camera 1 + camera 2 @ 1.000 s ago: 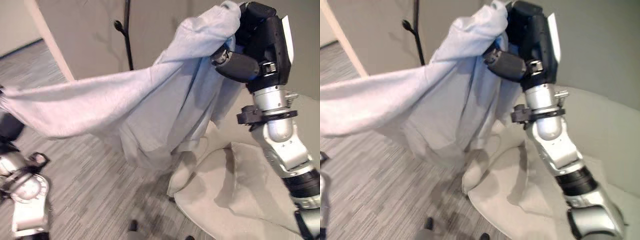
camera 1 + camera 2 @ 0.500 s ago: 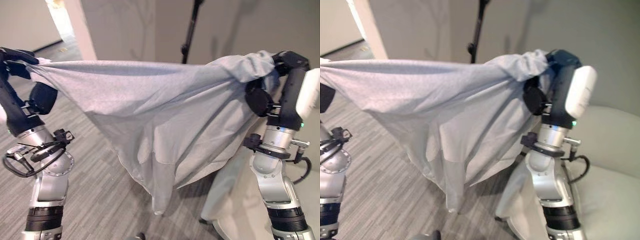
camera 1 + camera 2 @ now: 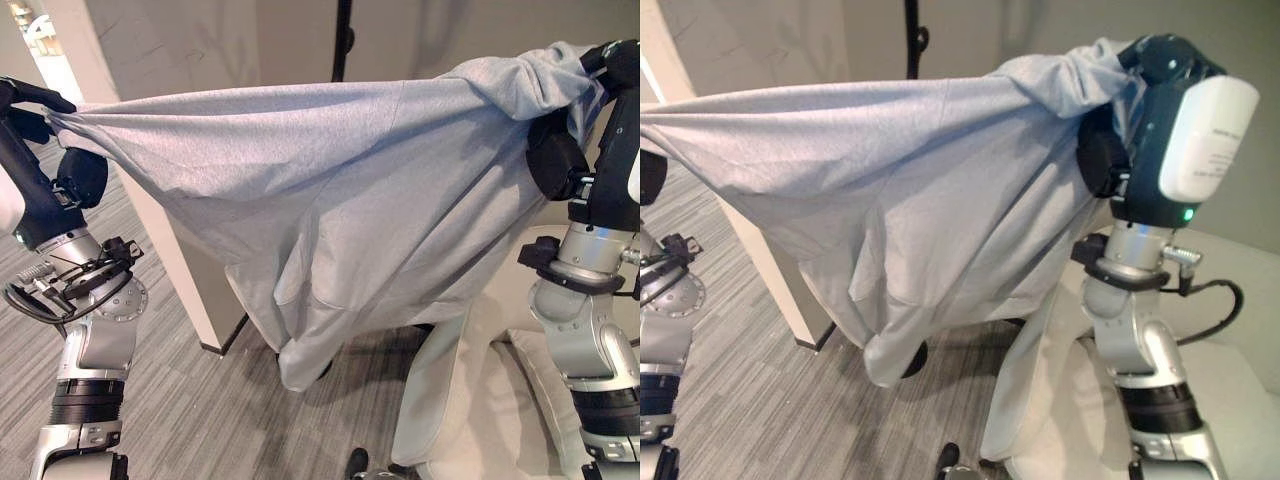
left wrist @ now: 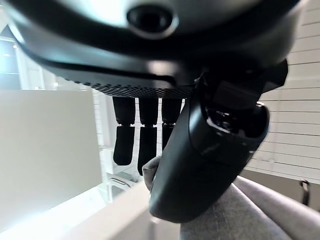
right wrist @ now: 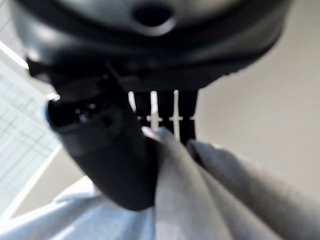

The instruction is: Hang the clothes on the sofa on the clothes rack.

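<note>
Grey striped floor (image 3: 190, 420) runs under a pale wall corner (image 3: 150, 200), with the black clothes rack pole (image 3: 343, 40) at 12 o'clock and the cream sofa (image 3: 1060, 400) at 4 o'clock. The grey garment (image 3: 330, 190) hangs stretched in the air between both hands. The left hand (image 3: 25, 100) at 9 o'clock pinches one end; the right hand (image 3: 1160, 70) at 2 o'clock clamps the other.

Grey striped floor (image 3: 190, 420) bears a cream sofa (image 3: 470, 400) at right.
</note>
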